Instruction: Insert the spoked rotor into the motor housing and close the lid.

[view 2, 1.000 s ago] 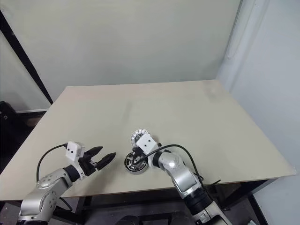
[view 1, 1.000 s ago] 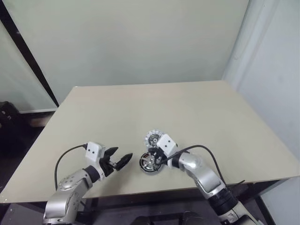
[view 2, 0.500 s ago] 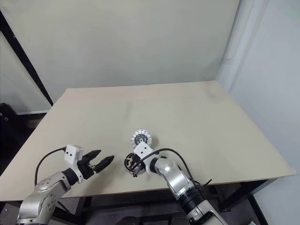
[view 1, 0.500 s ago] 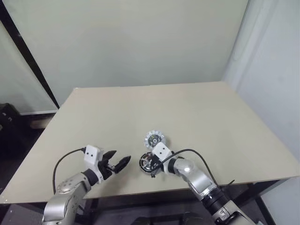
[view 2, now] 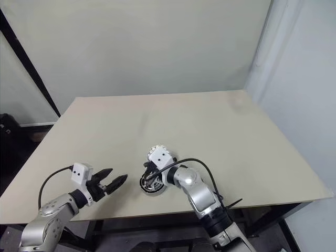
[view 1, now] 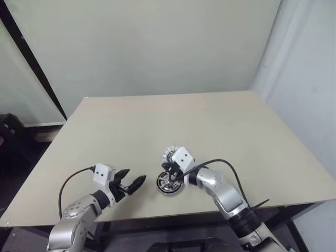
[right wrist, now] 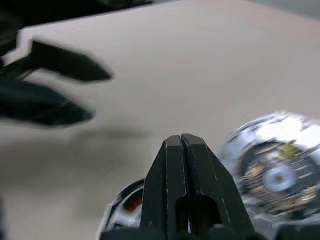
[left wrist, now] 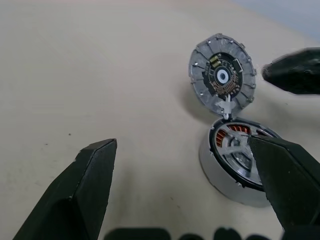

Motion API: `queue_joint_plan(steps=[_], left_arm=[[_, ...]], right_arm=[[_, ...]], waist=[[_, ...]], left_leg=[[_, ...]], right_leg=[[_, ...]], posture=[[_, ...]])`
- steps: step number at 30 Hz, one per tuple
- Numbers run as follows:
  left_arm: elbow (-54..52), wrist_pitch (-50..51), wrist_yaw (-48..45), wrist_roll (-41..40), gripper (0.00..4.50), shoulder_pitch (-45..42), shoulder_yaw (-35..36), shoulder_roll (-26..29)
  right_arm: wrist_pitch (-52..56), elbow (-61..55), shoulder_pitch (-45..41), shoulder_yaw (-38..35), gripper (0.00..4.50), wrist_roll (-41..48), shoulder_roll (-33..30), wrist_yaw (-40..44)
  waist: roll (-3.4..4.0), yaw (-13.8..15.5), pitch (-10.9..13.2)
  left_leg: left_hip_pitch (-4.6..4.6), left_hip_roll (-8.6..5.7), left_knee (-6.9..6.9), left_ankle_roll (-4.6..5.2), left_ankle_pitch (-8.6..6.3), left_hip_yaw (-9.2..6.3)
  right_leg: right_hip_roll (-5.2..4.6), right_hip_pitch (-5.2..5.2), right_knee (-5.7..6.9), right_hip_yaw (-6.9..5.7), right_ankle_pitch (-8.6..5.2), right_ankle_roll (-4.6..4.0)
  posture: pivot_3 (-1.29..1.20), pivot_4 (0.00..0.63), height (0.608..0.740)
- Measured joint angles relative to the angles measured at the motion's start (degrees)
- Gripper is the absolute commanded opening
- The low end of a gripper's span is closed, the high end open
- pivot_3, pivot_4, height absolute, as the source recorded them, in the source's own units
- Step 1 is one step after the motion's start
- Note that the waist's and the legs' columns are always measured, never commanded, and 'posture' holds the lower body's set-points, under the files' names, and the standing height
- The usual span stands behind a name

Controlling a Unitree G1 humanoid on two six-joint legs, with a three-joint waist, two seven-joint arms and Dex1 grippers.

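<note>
Hovering shut right claw (view 1: pixel 169 174) over motor housing (left wrist: pixel 235 165), spoked rotor (left wrist: pixel 239 154) already in; lid (left wrist: pixel 222 76) propped up behind. Left claw (view 1: pixel 135 182) wide, nr table (view 1: pixel 157 121) edge.

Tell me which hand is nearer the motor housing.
Right. The right hand, shut, is right over the motor housing; the left hand, open, sits off to its left, apart from it.

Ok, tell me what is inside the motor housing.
The spoked rotor sits inside the motor housing, with copper windings showing between its spokes. The lid stands open beside it. The housing's floor is hidden under the rotor, and the left hand's finger covers one edge.
</note>
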Motion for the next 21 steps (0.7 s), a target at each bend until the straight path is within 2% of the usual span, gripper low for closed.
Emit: queue_joint_plan(steps=[4, 7, 13, 21], left_arm=[[0.4, 0.0, 0.0, 0.0, 4.5, -0.3, 0.0, 0.0], [0.5, 0.0, 0.0, 0.0, 4.5, -0.8, -0.1, 0.0], [0.5, 0.0, -0.1, 0.1, 4.5, -0.8, -0.1, 0.1], [0.6, 0.0, -0.2, 0.1, 4.5, -0.8, -0.1, 0.1]], right_arm=[[0.4, 4.1, 2.8, 3.9, 0.04, -1.0, -2.1, 1.6], [-0.6, 6.2, 2.2, 4.2, 0.04, -1.7, -1.9, 1.1], [-0.7, 6.5, 2.1, 3.0, 0.04, -1.4, -0.9, 0.2], [-1.7, 3.2, -1.4, -1.7, 0.04, -0.4, 0.4, -1.8]], waist=[[0.0, -0.1, 0.0], [0.0, -0.1, 0.0], [0.05, -0.1, 0.0], [-0.02, -0.1, 0.0]], left_leg=[[-0.07, -0.02, 0.03, 0.0, 0.0, 0.04], [0.33, 0.1, 0.02, -0.02, -0.01, 0.1], [0.51, 0.35, 0.18, -0.32, -0.18, 0.18], [0.19, 0.35, 0.08, -0.15, -0.08, 0.22]], right_leg=[[-0.01, -0.04, 0.0, 0.02, -0.01, -0.02], [0.02, 0.2, 0.0, -0.02, -0.09, -0.15], [0.02, 0.43, -0.02, -0.1, -0.11, -0.15], [0.12, 0.03, 0.0, -0.11, -0.01, -0.02]], posture=[[0.0, 0.0, 0.74], [0.0, 0.0, 0.74], [0.0, 0.0, 0.74], [0.0, 0.0, 0.74]])
